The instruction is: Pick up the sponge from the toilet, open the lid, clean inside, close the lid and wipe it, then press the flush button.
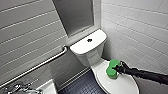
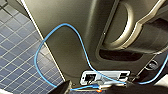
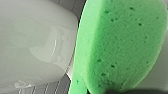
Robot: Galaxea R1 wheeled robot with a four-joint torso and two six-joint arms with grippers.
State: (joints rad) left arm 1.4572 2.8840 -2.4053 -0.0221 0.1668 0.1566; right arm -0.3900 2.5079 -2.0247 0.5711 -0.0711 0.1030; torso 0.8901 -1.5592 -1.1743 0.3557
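Note:
The white toilet (image 1: 87,53) stands in the corner, with a boxy tank and the dark round flush button (image 1: 89,40) in the middle of the tank top. The oval lid (image 1: 120,83) lies down over the bowl. The green sponge (image 1: 112,69) is at the lid's rear end, just in front of the tank. My right gripper (image 1: 118,68) comes in from the right and is shut on the sponge. In the right wrist view the sponge (image 3: 120,45) shows large beside glossy white ceramic (image 3: 32,42). I cannot tell whether the sponge touches the lid.
A metal grab bar (image 1: 47,61) runs along the grey tiled wall to the left. White tiled wall stands close on the right. Dark blue floor tiles (image 1: 80,85) lie left of the bowl. A chrome fitting (image 1: 17,87) sits at the lower left. A blue cable (image 2: 50,37) hangs by the robot's body.

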